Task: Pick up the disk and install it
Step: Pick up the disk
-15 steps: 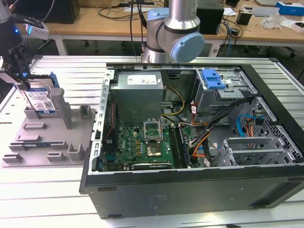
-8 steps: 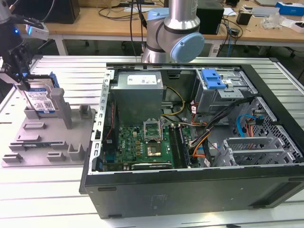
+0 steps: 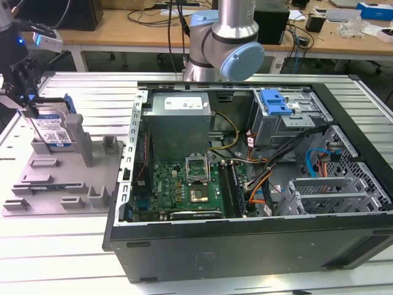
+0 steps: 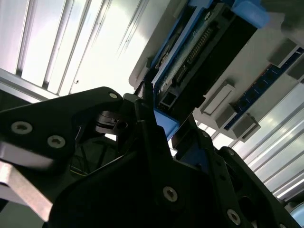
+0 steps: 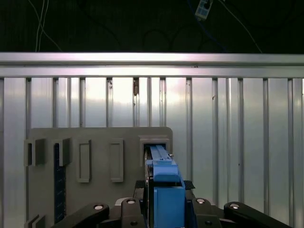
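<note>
The disk stands on edge in a slot of the grey holder plate at the exterior view's left, with its blue-and-white label facing the camera and its light-blue bracket around it. My gripper reaches down onto its upper end. In the first wrist view the disk is edge-on, and the black fingers press against both sides of the blue bracket. In the second wrist view the gripper clamps the bracket's corner, and the disk still sits in the holder plate.
An open computer case lies at the exterior view's right of the holder plate, with a motherboard, cables and a drive bay with a blue latch. The arm's base rises behind the case. All of it rests on a ribbed aluminium table.
</note>
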Robot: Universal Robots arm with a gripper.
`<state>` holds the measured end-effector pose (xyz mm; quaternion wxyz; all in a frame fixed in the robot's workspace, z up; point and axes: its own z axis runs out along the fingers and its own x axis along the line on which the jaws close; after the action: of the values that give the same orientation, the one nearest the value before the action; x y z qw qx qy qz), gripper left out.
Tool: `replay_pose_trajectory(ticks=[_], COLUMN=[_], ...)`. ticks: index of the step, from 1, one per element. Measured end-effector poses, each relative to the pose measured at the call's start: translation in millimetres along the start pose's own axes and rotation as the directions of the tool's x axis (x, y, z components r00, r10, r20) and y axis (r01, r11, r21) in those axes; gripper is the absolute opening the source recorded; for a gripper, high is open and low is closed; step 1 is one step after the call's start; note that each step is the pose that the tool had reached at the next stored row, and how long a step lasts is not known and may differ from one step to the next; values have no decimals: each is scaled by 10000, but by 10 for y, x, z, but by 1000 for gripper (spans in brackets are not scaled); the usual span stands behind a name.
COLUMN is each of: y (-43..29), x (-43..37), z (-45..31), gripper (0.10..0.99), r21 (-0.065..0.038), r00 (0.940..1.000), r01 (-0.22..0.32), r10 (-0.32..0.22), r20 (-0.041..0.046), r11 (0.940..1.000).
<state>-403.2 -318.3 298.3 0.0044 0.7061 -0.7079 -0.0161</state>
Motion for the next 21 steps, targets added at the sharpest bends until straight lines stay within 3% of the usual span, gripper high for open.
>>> replay_pose_trajectory(ticks=[21], y=[2], x=[9], z=[7], gripper=[369], r21=[-1], r00=[10000], r01=[-8], r10=[8], r20=[-1], r11=[10000])
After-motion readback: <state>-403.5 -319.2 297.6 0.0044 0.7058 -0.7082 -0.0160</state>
